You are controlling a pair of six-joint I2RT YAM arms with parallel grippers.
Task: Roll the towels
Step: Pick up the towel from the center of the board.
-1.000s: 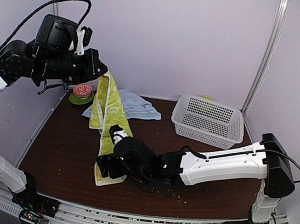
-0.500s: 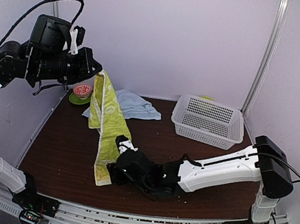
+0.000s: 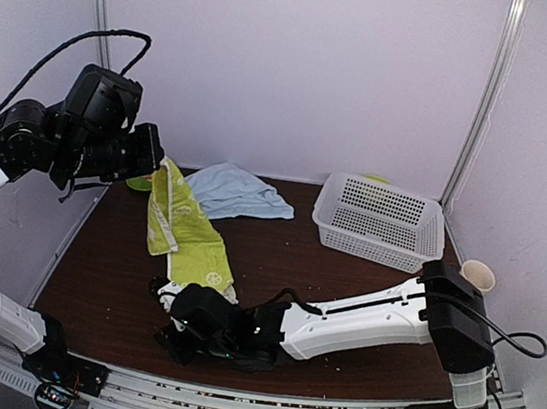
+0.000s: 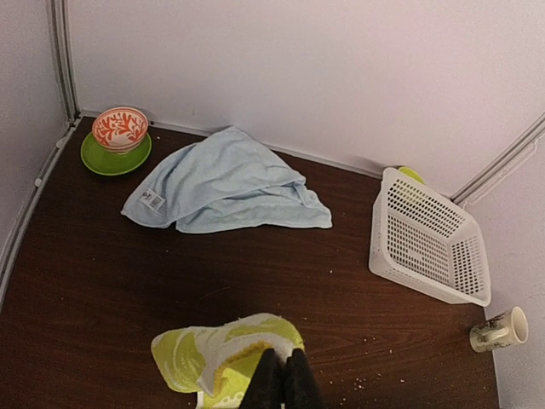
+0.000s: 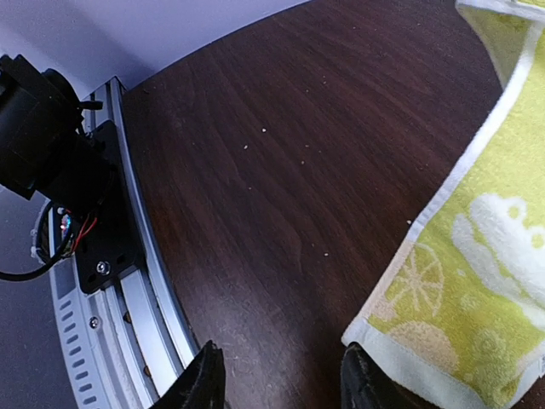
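My left gripper (image 3: 155,163) is shut on the top end of the lime-green towel (image 3: 193,244) and holds it above the table's left side. The towel slopes down to the tabletop. In the left wrist view the shut fingers (image 4: 281,385) pinch a fold of the green towel (image 4: 213,354). My right gripper (image 3: 171,312) sits low near the front left edge. Its jaws (image 5: 281,383) are open over bare wood, with the green towel's corner (image 5: 464,298) just beside the right finger. The pale-blue towel (image 4: 226,179) lies crumpled at the back, its tag showing.
A white perforated basket (image 3: 382,219) stands at the back right, with a mug (image 4: 498,331) at the table's right edge. A red-patterned bowl (image 4: 121,128) on a green saucer sits in the back left corner. The metal rail (image 5: 128,281) runs along the front edge.
My left gripper has come down and forward, laying more of the green towel onto the table. The right gripper has slid left off the towel's lower end, and its jaws have narrowed.
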